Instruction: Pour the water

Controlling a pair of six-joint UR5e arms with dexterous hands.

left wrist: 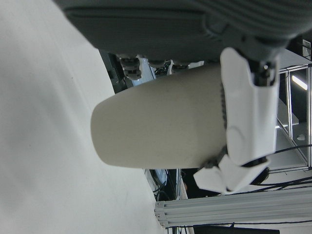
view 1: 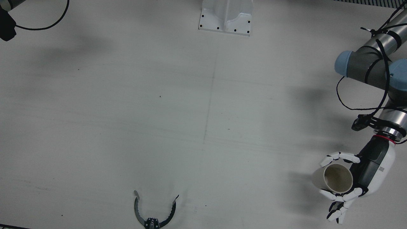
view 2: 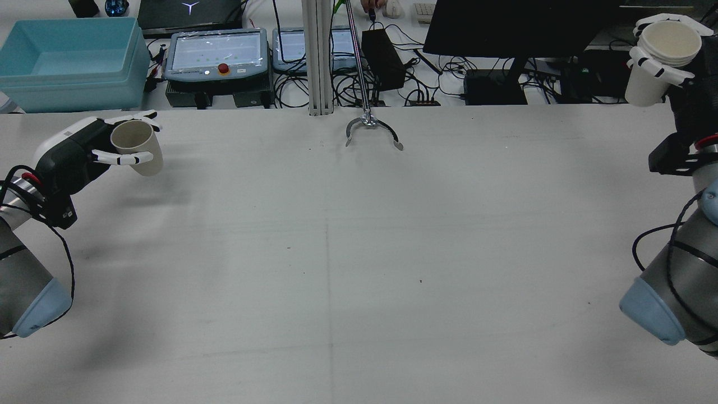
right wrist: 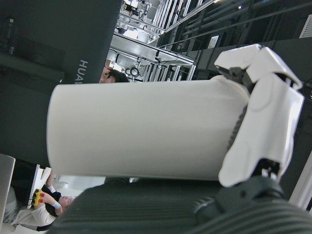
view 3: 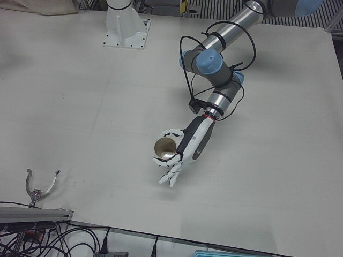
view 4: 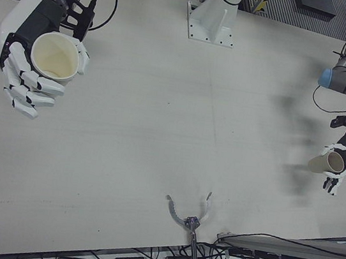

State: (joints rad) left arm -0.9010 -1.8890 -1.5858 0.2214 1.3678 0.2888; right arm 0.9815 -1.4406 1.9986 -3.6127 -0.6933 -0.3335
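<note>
- Holding a beige paper cup (view 2: pixel 137 147) over the far left part of the white counter (view 2: pixel 359 252), the left robot hand (view 2: pixel 92 151) has its white fingers (view 2: pixel 120 159) clamped round the cup's wall; the cup hangs clear of the counter, mouth tipped slightly toward the middle, and looks empty in the front view.
- Between the arms the counter is bare apart from a small metal claw-shaped tool (view 2: pixel 371 130) at its far edge, well apart from both cups.
- On the right, the right robot hand (view 2: pixel 673 62) is raised high and clamped on a white paper cup (view 2: pixel 662 53), which stands roughly upright with its mouth open to the rear camera; whether it holds water I cannot tell.
- Judging by this, both cups are picked up and the pour has not yet begun.
- The next move likely calls for bringing the two cups together over the counter's middle, one rim just above the other, then tilting slowly so nothing spills.
</note>
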